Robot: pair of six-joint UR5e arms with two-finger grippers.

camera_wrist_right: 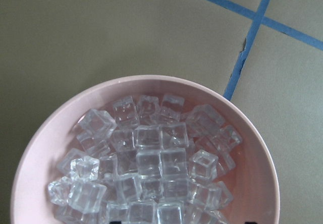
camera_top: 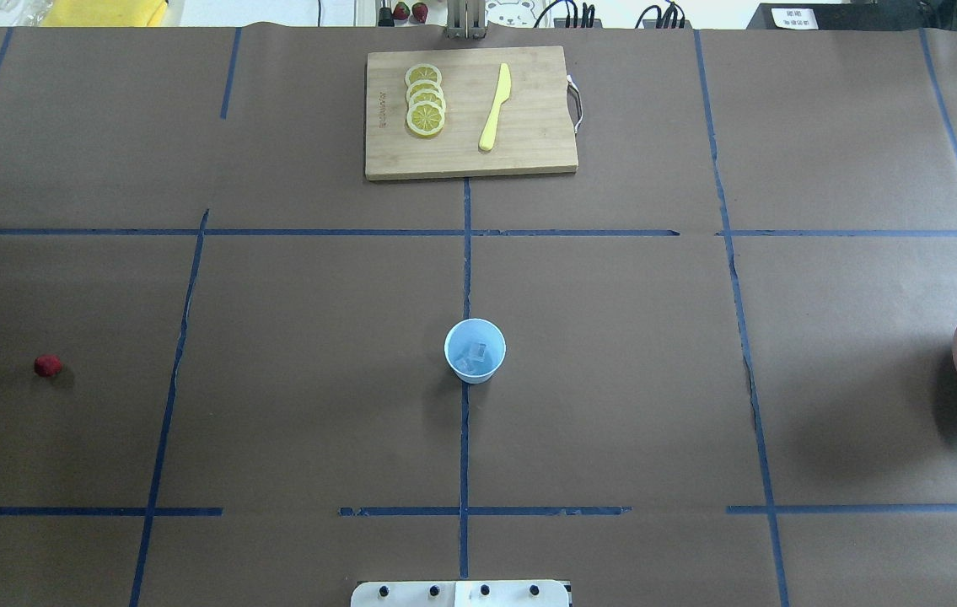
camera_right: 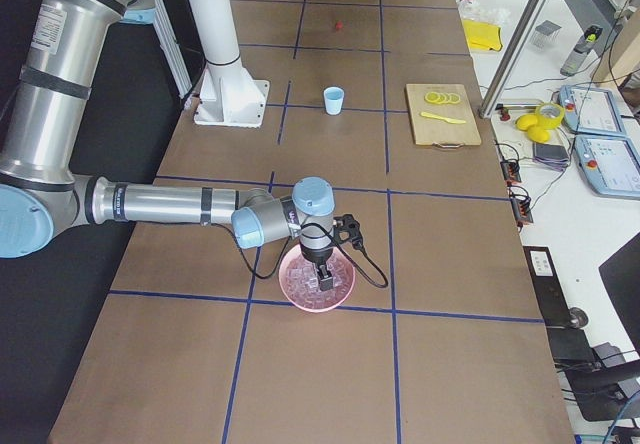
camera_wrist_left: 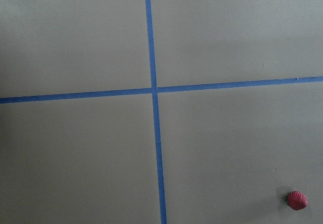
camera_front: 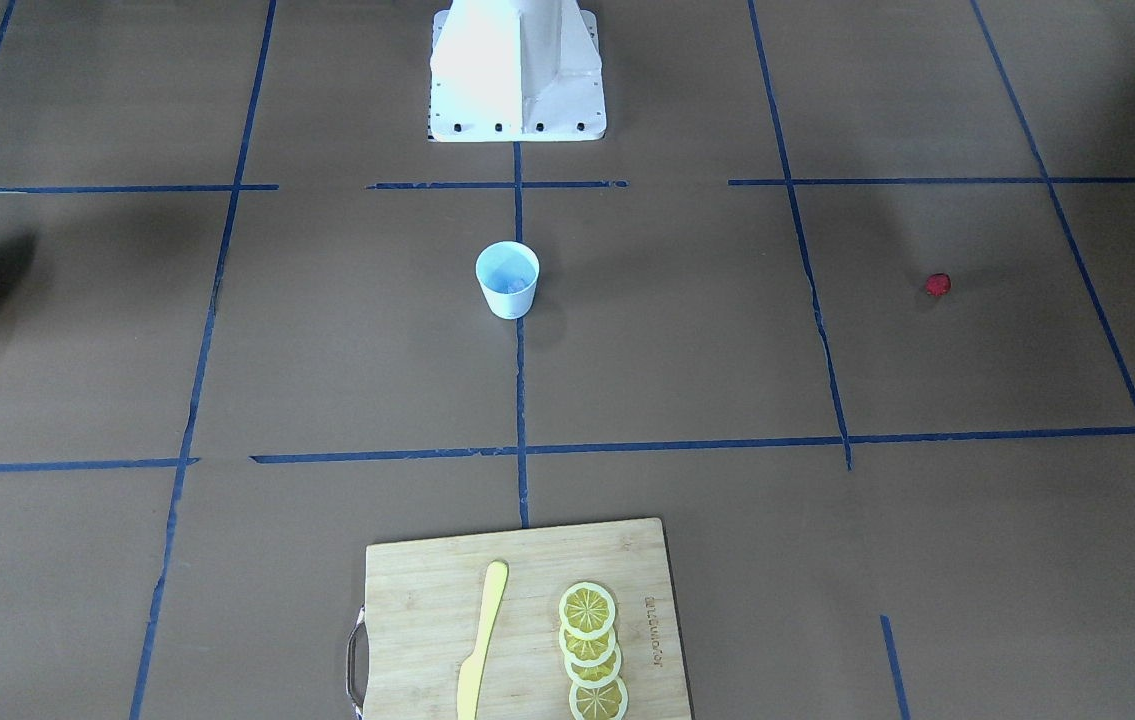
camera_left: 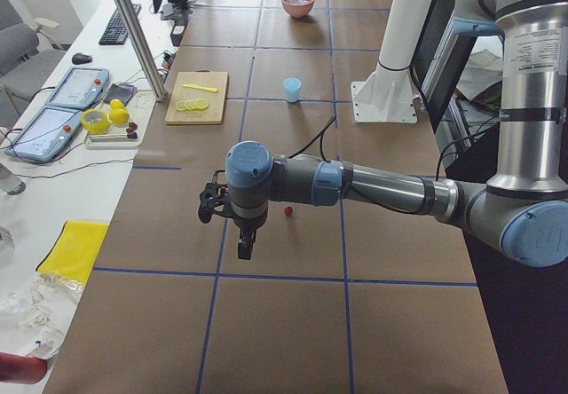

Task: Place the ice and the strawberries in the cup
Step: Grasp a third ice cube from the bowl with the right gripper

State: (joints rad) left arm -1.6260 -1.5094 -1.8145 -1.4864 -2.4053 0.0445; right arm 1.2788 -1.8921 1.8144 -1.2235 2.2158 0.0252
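Observation:
The pale blue cup (camera_top: 475,351) stands upright mid-table with a few ice cubes (camera_top: 473,357) inside. More ice (camera_wrist_right: 151,168) fills the pink bowl (camera_wrist_right: 40,138) at the table's right end. The red strawberry (camera_top: 47,365) lies on the table at the left end and shows in the lower right corner of the left wrist view (camera_wrist_left: 297,200). My left gripper (camera_left: 244,248) hangs above the table a little to one side of the strawberry (camera_left: 287,209). My right gripper (camera_right: 325,282) hangs over the bowl (camera_right: 345,289), close to the ice. I cannot tell whether either gripper is open or shut.
A wooden cutting board (camera_top: 529,110) with lemon slices (camera_top: 425,99) and a yellow knife (camera_top: 495,108) lies at the far edge. The robot's white base (camera_front: 517,90) stands in front of the cup. Blue tape lines cross the brown table.

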